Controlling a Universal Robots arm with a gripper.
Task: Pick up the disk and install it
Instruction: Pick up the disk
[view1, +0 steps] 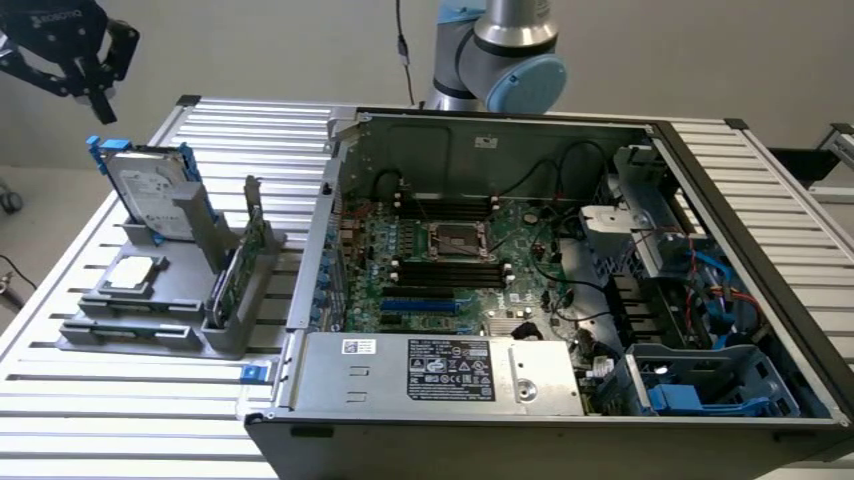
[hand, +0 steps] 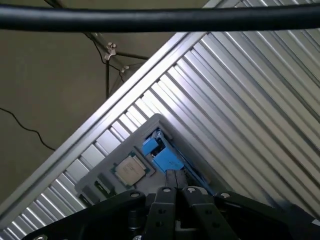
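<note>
Hovering above the far left corner of the surface (view1: 120, 405), the hand (view1: 98, 100) has its fingers pressed together on nothing. The disk (view1: 144, 190) stands on edge in a grey rack (view1: 134, 330) below it, blue carrier uppermost, likely so that it can be taken from above. The computer case (view1: 454, 150) lies open on the right, exposing its bays. White labels on the disk and the power supply (view1: 441, 375) carry print that cannot be read.

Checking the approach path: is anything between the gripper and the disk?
Nothing; in the exterior view only bare air separates the gripper from the disk standing in its gray holder.
</note>
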